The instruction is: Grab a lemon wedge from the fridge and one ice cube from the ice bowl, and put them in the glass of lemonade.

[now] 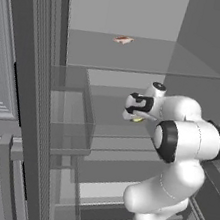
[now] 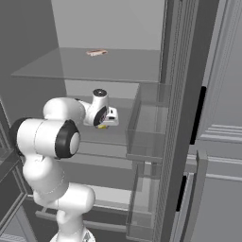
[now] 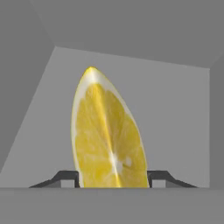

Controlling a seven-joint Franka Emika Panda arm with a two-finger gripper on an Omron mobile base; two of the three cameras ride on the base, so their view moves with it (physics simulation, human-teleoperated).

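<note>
The fridge (image 1: 28,93) is standing wide open in front of the base, its doors swung out to either side so that the arm is getting a straight path onto the clear glass shelves (image 1: 141,56) inside. The white arm is reaching in from below at the height of the middle shelf, with its forearm lying roughly level, which looks like the posture needed to slip the hand in under the upper shelf without touching it. The gripper (image 3: 113,178) is sitting low over that middle shelf, toward the far wall of the compartment, and the lemon wedge (image 3: 107,135) is lying right between its two dark fingertips (image 3: 66,176), one tip showing just to each side of the wedge's broad lower end. In the left base view a sliver of pale yellow (image 1: 137,119) is peeking out beneath the hand, so the wedge is resting on the middle shelf directly under the gripper. The jaws are standing on both sides of the fruit and close against its rind, but whether they are already pressing it or merely bracketing it I cannot tell from these views. My judgement is that the grasp is the step in hand, with the lift-out to follow. On the upper shelf, well apart from the hand, a small flat pinkish-brown item (image 1: 123,40) is lying untouched; it is no part of the job.
</note>
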